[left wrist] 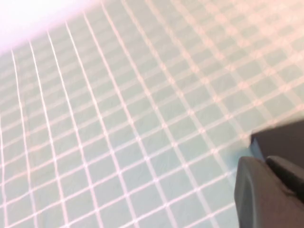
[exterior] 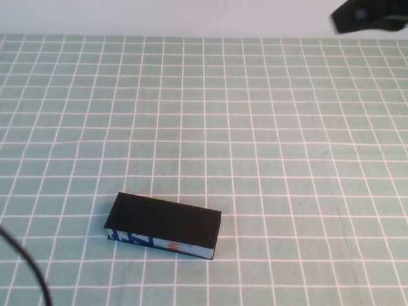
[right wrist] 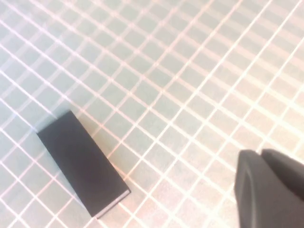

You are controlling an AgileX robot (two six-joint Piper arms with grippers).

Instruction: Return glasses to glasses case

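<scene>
The glasses case (exterior: 164, 223) lies with its flat black lid closed at the near left of the table, its light-blue printed side facing me. It also shows in the right wrist view (right wrist: 83, 166), and a corner of it shows in the left wrist view (left wrist: 285, 137). The glasses are not in view. My right gripper (exterior: 366, 16) hovers high at the far right, well away from the case; in its wrist view (right wrist: 260, 154) the fingers are together and empty. My left gripper (left wrist: 266, 164) is outside the high view, high above the table, fingers together and empty.
A green cloth with a white grid (exterior: 255, 127) covers the whole table. A black cable (exterior: 29, 264) curves across the near left corner. A white wall runs along the table's far edge.
</scene>
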